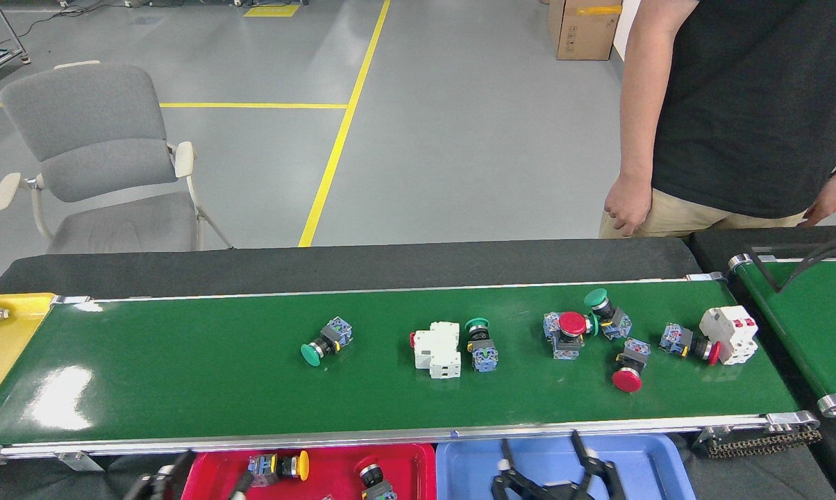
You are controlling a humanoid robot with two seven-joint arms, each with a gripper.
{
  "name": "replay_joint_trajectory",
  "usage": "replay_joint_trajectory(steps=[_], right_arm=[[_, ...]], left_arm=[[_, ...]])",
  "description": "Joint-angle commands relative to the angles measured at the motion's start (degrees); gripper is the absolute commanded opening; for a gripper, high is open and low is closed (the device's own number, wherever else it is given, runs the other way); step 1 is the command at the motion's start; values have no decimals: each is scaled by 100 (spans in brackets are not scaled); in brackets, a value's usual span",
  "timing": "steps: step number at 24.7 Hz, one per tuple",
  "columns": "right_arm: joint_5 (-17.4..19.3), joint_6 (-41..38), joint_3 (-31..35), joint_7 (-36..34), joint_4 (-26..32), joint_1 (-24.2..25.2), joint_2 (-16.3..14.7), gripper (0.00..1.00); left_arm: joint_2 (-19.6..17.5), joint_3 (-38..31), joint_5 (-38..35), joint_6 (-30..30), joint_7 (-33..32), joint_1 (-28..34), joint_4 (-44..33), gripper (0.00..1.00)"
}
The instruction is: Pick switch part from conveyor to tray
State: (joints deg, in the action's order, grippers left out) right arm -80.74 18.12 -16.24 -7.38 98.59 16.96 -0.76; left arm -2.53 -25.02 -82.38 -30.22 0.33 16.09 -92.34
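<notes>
Glossy flat green conveyor belt (182, 389) with silver side rails, strewn along its middle and right end with mushroom-capped switch parts (326, 342) and two blocky white breakers (437, 349); left end bare. Shallow bright red plastic tray (331, 464) at the near rail, holding a yellow-capped switch part (279, 465) lying loose. Left gripper (196, 482) cut off by the bottom edge, opening not discernible; right gripper (546, 469) over the light blue tray (640, 462), black fingers spread, empty.

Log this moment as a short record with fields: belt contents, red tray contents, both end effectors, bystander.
conveyor: seven push-button switch parts and two white breakers
nearest the left: green-capped switch
red tray: yellow-capped switch lying on its side; red-capped switch at the bottom edge
left end effector: over the red tray, open, holding nothing
right end effector: over the blue tray, open
person: standing behind the belt, hands down
</notes>
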Motion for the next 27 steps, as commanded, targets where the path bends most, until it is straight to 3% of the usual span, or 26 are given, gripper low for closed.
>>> replay_joint_trajectory(steps=[1, 5, 8, 12, 18, 23, 27], right_arm=[[6, 86, 51, -71, 28, -175, 50, 100], [-170, 166, -221, 246, -402, -1010, 137, 100], [-460, 446, -476, 711, -990, -1730, 524, 100], [-513, 667, -705, 958, -1879, -2522, 893, 100], [-460, 842, -863, 967, -2520, -2909, 972, 100], [-381, 851, -872, 967, -3030, -3269, 981, 100], [59, 842, -907, 967, -3593, -3752, 990, 100]], left_arm=[[-248, -82, 12, 288, 274, -36, 93, 99], [-371, 15, 20, -116, 248, -141, 93, 99], [-424, 59, 12, -634, 195, -501, 85, 99], [-802, 612, -50, -1074, 142, -1363, 594, 99], [-1197, 1676, -76, -1057, 160, -2470, 1983, 99], [-1189, 1755, -111, -942, 160, -2901, 2721, 99], [-1136, 1746, -524, -679, 248, -3305, 3249, 99]])
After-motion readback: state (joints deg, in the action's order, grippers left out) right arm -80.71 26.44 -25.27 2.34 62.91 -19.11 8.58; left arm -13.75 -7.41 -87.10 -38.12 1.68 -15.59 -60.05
